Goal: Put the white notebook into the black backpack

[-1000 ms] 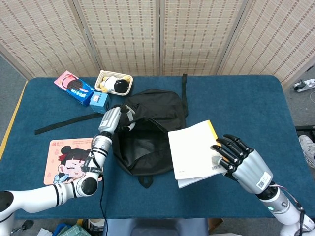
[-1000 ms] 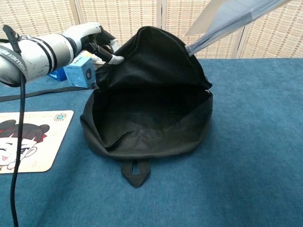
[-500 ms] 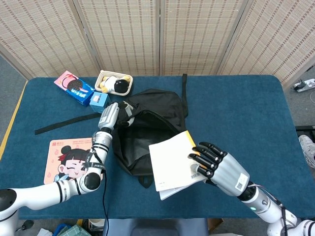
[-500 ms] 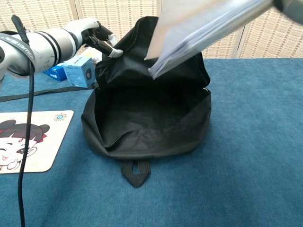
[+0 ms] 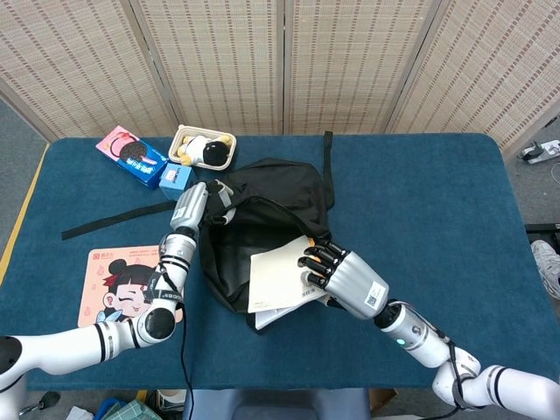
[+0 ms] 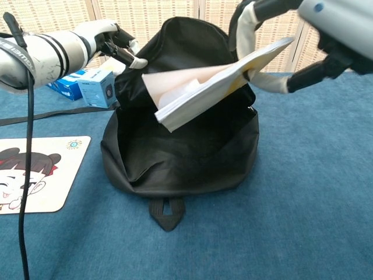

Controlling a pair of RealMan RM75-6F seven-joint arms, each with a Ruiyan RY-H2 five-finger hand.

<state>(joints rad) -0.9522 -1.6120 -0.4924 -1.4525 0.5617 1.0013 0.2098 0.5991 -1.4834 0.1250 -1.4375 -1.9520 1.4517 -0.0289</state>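
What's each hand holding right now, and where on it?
Right hand grips the white notebook at its right end, away from the bag mouth. Left hand pinches the black backpack by the upper left rim of its opening.

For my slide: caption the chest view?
Right robot hand lowers white notebook into black backpack held open by left robot hand.

The right hand (image 6: 326, 41) is cut off by the top and right edges in the chest view. The white notebook (image 5: 282, 278) hides part of the inside of the black backpack (image 5: 229, 262). The mat (image 6: 29, 172) runs off the left edge, so its cartoon face is cut
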